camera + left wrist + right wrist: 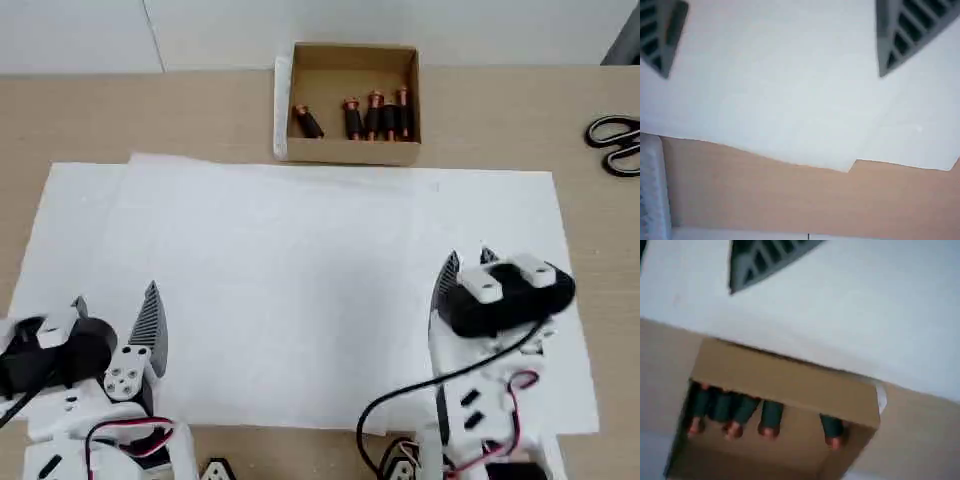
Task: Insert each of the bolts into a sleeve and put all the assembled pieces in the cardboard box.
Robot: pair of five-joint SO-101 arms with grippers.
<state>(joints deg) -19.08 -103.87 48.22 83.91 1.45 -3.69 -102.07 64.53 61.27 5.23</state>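
**Supervisor:** Report the work pieces first.

**Operator:** I count five assembled pieces point(375, 115), each with a dark sleeve point(353, 124) and a copper-coloured bolt head point(375, 98). All of them lie inside the cardboard box point(340, 78). Four sit side by side, their long axes running away from my arms and their heads at the far end. The fifth lies apart by the opposite wall, tilted off that line.

**Supervisor:** And the box itself?

**Operator:** It stands at the far side of the bench point(100, 110), right at the far edge of the white paper sheet point(300, 280).

**Supervisor:** How does it lie relative to the arms?

**Operator:** It is ahead of both and well apart from each. My right pincer point(468, 253) is the nearer one, and its wrist camera looks into the box. My left pincer point(116, 293) sits over the sheet's near corner, farther off. Both are released, fingers spread, grasping nothing.

**Supervisor:** Assessment?

**Operator:** Every piece I can see is already boxed, so I judge the task at or near its end. Any further reach would go forward and inward, best from the right arm.

**Supervisor:** Anything else?

**Operator:** There are scissors point(615, 140) at the bench edge, well away from the work.
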